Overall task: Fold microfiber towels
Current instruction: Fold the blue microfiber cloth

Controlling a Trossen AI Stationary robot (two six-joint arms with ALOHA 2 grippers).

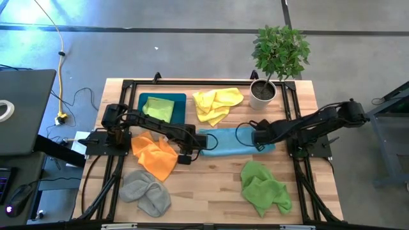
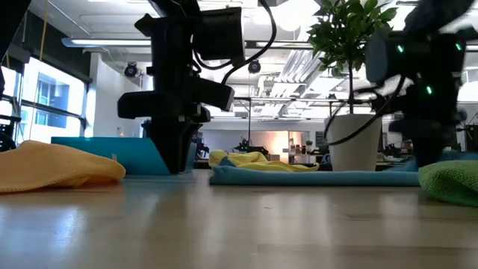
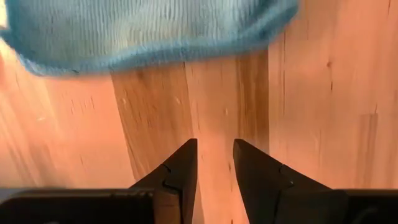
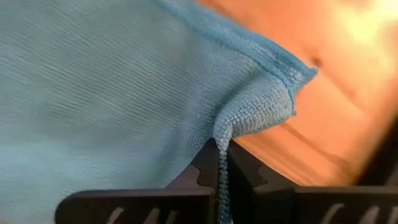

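Blue towel point(image 1: 233, 140) flat at mid-table, stretched between the two grippers; seen low as a thin strip point(image 2: 314, 177) along the wood. Right gripper point(image 4: 222, 163) pinched tight on a corner of it, cloth bunched into a ridge between the fingers point(image 4: 249, 168). Left gripper point(image 3: 214, 163) at the towel's opposite end point(image 3: 143, 31), tips down near bare wood just beside the hem, fingers point(image 3: 180, 171) apart by a narrow gap, nothing between them.

Around it: yellow towel point(image 1: 217, 104) crumpled just behind, near the far edge. Orange towel point(image 1: 155, 153) heaped to the left, under the left arm. Grey towel point(image 1: 146, 190) rumpled at the near left corner. Green towel point(image 1: 263, 187) bunched near right. Light green towel point(image 1: 159, 108) folded in the tray point(image 1: 179, 101) at far left.

Potted plant point(image 1: 276, 61) at the far right corner of the table point(image 1: 204, 191), just beyond the right arm.
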